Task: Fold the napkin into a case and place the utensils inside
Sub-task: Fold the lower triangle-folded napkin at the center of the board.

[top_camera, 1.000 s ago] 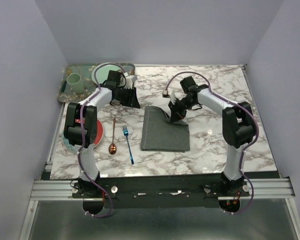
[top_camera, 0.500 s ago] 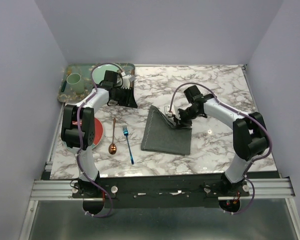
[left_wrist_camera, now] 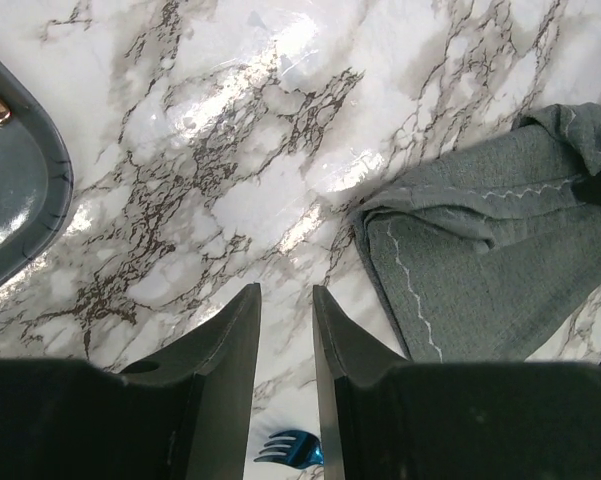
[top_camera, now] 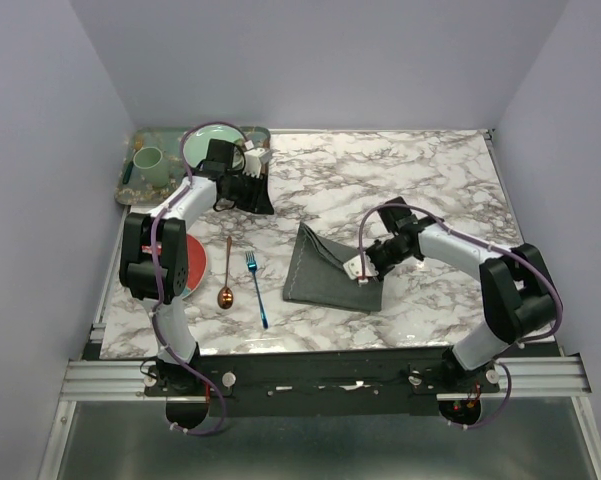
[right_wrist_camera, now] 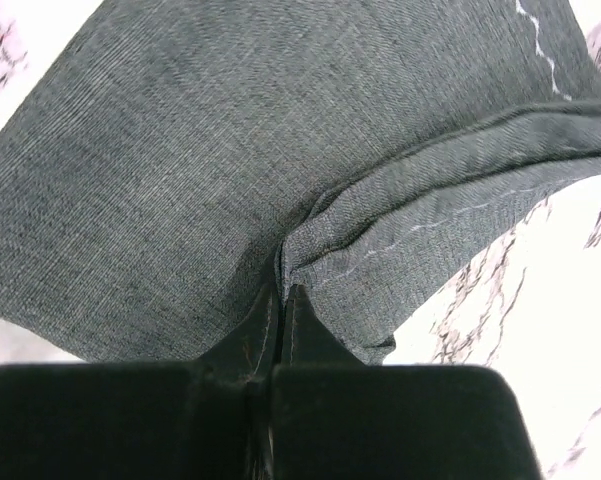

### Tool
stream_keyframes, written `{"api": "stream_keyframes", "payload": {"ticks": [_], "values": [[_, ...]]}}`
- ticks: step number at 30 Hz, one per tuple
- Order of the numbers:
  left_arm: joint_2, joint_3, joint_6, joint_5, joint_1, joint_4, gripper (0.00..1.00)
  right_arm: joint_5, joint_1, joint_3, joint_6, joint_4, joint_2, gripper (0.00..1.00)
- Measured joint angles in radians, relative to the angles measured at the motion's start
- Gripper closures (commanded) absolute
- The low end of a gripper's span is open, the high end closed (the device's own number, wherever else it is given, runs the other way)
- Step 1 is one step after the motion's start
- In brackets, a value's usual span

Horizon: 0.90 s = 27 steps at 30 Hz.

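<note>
The dark grey napkin [top_camera: 320,275] lies mid-table, bunched into a rough triangle. My right gripper [top_camera: 365,272] is shut on a folded, stitched edge of it at its far right part; the right wrist view shows the cloth [right_wrist_camera: 230,150] pinched between the closed tips of that gripper [right_wrist_camera: 283,285]. The blue fork [top_camera: 256,290] and the copper spoon [top_camera: 226,275] lie side by side left of the napkin. My left gripper [top_camera: 263,205] hovers behind them, open and holding nothing [left_wrist_camera: 285,290], with the fork's tines [left_wrist_camera: 290,447] below it and the napkin [left_wrist_camera: 480,270] to its right.
A patterned green tray [top_camera: 130,185] at the back left holds a mint cup [top_camera: 148,160] and a mint plate [top_camera: 215,140]; its corner [left_wrist_camera: 20,190] shows in the left wrist view. A red plate [top_camera: 193,262] sits under the left arm.
My right gripper has pulled the napkin's edge from the far side toward the near right, turning the flat rectangle into a bunched triangle. The left gripper has drifted slightly back.
</note>
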<state>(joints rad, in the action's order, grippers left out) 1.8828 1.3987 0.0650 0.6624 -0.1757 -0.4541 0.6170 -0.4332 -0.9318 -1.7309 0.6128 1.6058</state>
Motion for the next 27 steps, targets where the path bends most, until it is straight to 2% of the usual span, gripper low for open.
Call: {"api": "stream_keyframes", "payload": {"ticks": [7, 16, 27], "values": [[-0.001, 0.000, 0.044, 0.000, -0.051, -0.004, 0.62, -0.004, 0.000, 0.063, -0.145, -0.029, -0.050, 0.99], [-0.002, 0.000, 0.107, -0.020, -0.204, 0.003, 0.52, -0.008, 0.000, 0.106, -0.232, -0.037, -0.092, 0.99], [0.002, 0.016, 0.229, -0.060, -0.283, -0.062, 0.56, -0.024, 0.000, 0.123, -0.242, -0.045, -0.104, 0.99]]}}
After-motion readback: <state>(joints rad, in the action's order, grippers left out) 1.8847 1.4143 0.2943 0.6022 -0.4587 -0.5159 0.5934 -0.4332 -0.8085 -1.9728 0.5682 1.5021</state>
